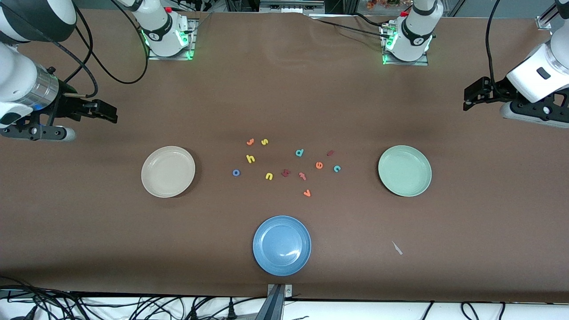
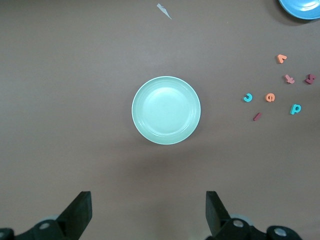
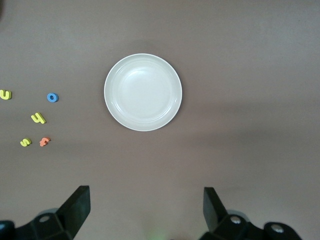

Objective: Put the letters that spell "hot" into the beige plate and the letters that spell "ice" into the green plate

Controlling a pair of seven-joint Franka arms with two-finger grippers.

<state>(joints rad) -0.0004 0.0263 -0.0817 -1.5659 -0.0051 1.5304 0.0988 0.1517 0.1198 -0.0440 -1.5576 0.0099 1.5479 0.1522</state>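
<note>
Letters lie loose on the brown table point(image 1: 284, 89) between the two task plates, none in a plate; the yellow "h" point(image 1: 250, 158), blue "o" point(image 1: 236, 173) and orange "t" point(image 1: 250, 142) sit toward the beige plate point(image 1: 153, 182), which holds nothing; the dark red "i" point(image 1: 330, 153), orange "e" point(image 1: 319, 165) and teal "c" point(image 1: 337, 168) sit toward the green plate point(image 1: 391, 182), also bare; a blue plate point(image 1: 266, 258) (nearest the front camera) is bare too. Right gripper point(image 1: 106, 112) hangs in the air at its own end of the table, fingers point(image 3: 75, 207) spread wide and holding nothing, the beige plate well apart from the fingertips; left gripper point(image 1: 474, 95) likewise at its end, fingers point(image 2: 80, 210) wide apart and bare, the green plate well clear of them.
</note>
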